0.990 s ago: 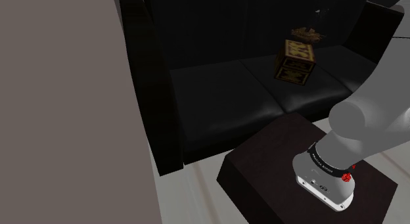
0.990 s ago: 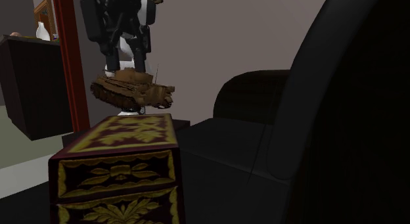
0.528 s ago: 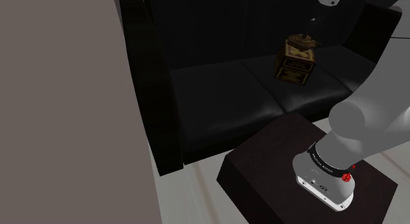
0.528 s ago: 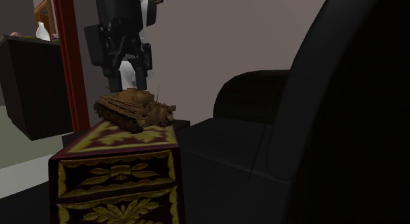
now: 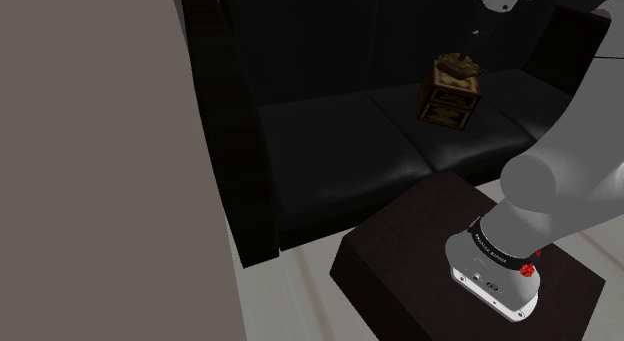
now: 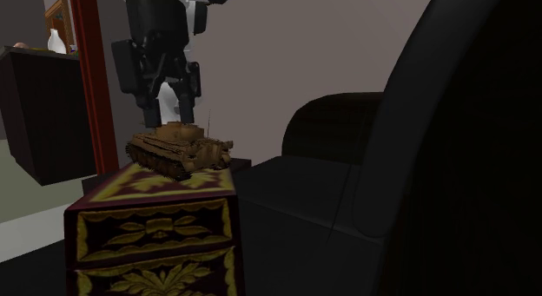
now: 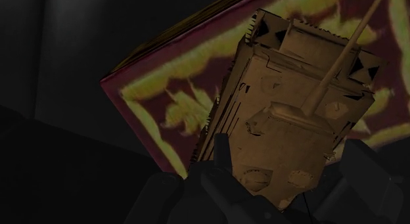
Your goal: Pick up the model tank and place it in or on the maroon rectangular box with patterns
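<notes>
Watching the second exterior view, I can say the lowering is done: a second ago the model tank hung clear above the maroon box, clamped in the gripper, and half a second ago it was still slightly above the box's patterned top. Now it rests there level, tracks on the gold-and-maroon lid, toward the end of the box farther from that camera. The fingers stand apart with their tips at the turret, set as when they carried the tank, so I read them as gripping rather than released. Through the wrist camera the tank lies straight below the hand, its barrel pointing away across the box top, with a corner of the lid showing beyond the hull. From the shoulder view the box sits on the black sofa seat with the tank on top, a little lower and further left than half a second ago, which tells me it was still being lowered. My judgement is that the placing is nearly complete. What remains is to open the fingers, then a straight lift away from the box, keeping the fingers wide so neither catches the turret or the thin aerial and drags the tank off the lid.
</notes>
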{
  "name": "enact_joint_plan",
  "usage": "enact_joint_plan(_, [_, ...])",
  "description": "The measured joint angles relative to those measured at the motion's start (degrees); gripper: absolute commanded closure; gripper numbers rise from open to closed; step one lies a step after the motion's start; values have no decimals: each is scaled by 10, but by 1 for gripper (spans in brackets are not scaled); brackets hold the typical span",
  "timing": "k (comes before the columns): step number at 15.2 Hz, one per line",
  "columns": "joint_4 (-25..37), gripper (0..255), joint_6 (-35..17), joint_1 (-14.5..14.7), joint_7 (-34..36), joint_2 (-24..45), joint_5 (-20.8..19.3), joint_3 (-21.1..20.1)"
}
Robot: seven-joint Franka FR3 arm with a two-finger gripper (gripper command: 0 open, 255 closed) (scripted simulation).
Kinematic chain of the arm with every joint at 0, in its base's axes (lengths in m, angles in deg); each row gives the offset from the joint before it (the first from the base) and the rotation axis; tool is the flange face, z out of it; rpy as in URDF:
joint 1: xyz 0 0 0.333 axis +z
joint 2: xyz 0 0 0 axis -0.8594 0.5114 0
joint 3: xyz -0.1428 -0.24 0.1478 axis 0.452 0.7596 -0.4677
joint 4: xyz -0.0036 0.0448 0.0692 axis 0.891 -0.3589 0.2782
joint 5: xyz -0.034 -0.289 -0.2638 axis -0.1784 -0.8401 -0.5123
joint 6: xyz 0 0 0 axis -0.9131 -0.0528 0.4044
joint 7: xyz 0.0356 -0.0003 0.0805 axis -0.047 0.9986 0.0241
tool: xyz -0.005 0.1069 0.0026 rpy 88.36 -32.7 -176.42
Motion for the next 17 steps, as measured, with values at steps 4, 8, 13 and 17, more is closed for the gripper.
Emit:
enact_joint_plan(4, [0, 0, 0, 0, 0, 0, 0, 0])
enact_joint_plan(8, [17, 0, 22, 0, 3, -7, -3, 2])
enact_joint_plan(13, [44, 0, 61, -1, 6, -19, -9, 4])
enact_joint_plan(17, [47, 0, 64, -1, 6, -18, -9, 4])
